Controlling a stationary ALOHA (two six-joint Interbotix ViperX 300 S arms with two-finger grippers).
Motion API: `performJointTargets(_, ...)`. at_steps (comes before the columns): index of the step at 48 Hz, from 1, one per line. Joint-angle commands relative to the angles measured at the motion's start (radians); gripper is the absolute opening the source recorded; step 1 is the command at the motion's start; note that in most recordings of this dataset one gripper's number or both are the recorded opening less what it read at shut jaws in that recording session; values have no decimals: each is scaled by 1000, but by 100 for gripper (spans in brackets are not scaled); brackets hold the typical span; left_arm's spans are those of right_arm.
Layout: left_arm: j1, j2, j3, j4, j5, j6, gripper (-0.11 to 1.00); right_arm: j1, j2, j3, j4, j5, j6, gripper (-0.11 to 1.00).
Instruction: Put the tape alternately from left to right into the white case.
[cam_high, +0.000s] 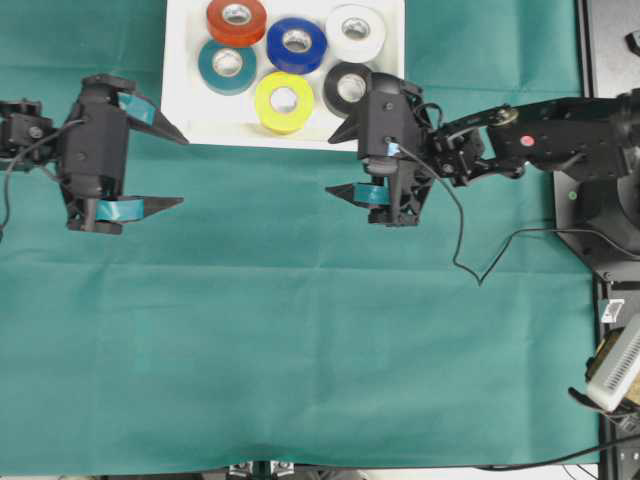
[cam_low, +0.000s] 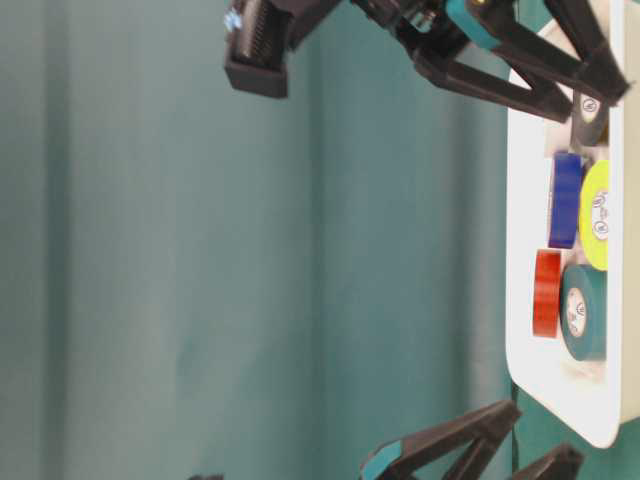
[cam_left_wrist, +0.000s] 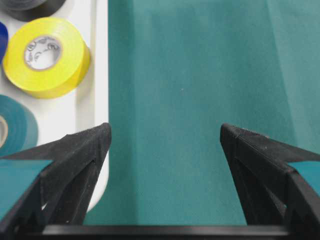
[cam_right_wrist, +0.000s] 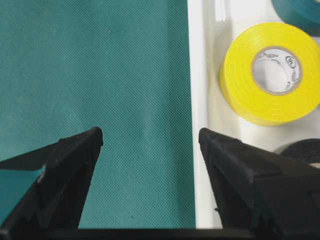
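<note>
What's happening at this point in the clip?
All six rolls of tape sit in the white case: red, blue, white, teal, yellow and black. Both grippers are open and hold nothing. The left gripper hovers over the green cloth beside the case; the right gripper straddles its near rim.

Light: bright, even, shadows faint.
Glare: mild on white tray (cam_high: 190, 100).
Blur: table-level view soft; wrist views sharp.

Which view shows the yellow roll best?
Right wrist: the yellow roll is large, whole and sharp inside the white case. Left wrist shows it whole but smaller, overhead smaller still, table-level only its side.
</note>
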Motion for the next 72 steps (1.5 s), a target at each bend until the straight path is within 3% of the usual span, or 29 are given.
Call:
performJointTargets(1, -3, -46, 5, -2, -9, -2, 63, 2, -120, 3, -3, -3, -2, 84)
performJointTargets(29, -3, -264, 137, -3, -9, -17, 63, 2, -285, 95, -2, -12, 5, 84)
performJointTargets(45, -3, -362, 195, -3, -11, -92, 63, 2, -399, 160, 0, -40, 5, 84)
performJointTargets(72, -5, -523, 276, -3, -9, -97, 63, 2, -652, 305, 21, -72, 11, 84)
